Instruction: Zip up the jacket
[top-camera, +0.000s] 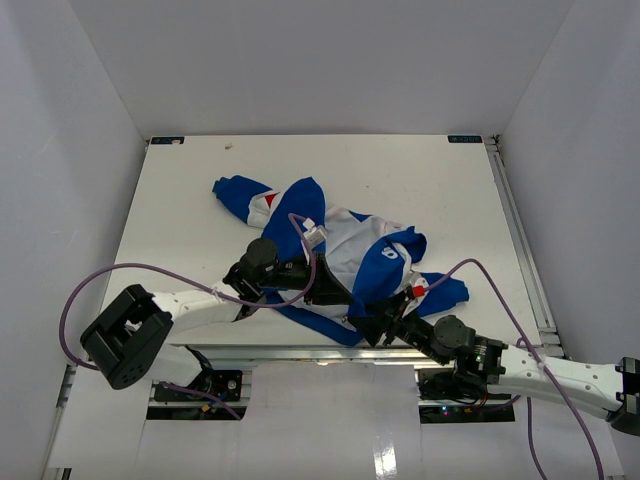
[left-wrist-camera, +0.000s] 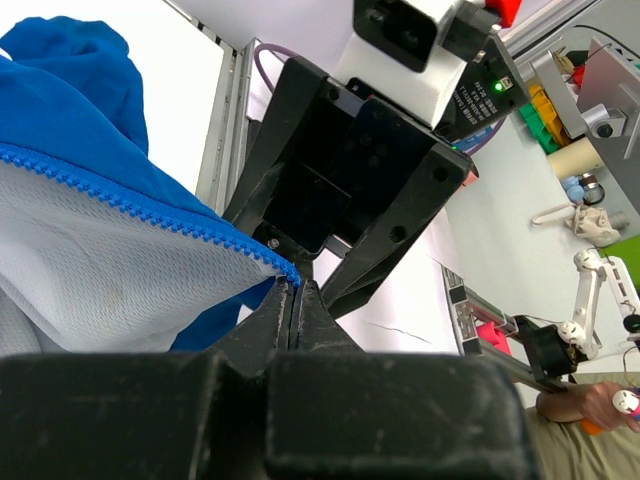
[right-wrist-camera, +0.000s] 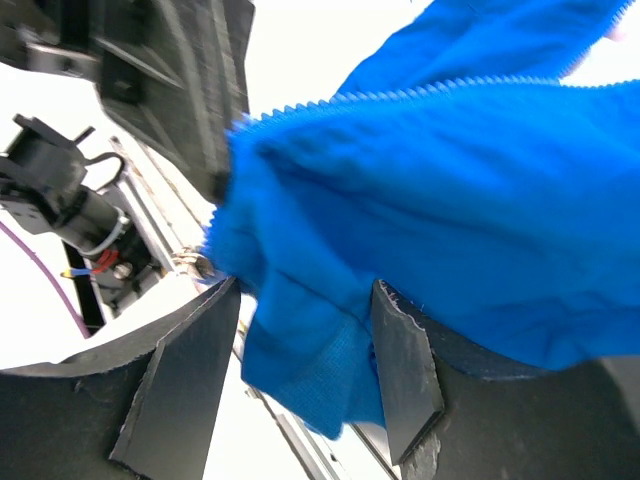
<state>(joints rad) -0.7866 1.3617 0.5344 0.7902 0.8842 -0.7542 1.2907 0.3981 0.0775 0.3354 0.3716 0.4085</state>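
The jacket (top-camera: 340, 250) lies crumpled on the white table, royal blue with white and red panels, its hem at the near edge. My left gripper (top-camera: 338, 296) is shut on the end of one blue zipper edge (left-wrist-camera: 230, 240), which shows in the left wrist view with white mesh lining (left-wrist-camera: 90, 270) beneath it. My right gripper (top-camera: 380, 325) faces it from the right. Its jaws (right-wrist-camera: 305, 300) stand open, with a fold of blue hem fabric (right-wrist-camera: 320, 350) hanging between them and the other zipper edge (right-wrist-camera: 400, 95) above. The two grippers are almost touching.
The white table (top-camera: 200, 190) is walled on three sides. A metal rail (top-camera: 300, 352) runs along the near edge, under the grippers, and another (top-camera: 520, 240) runs along the right side. Purple cables (top-camera: 90, 290) loop off both arms.
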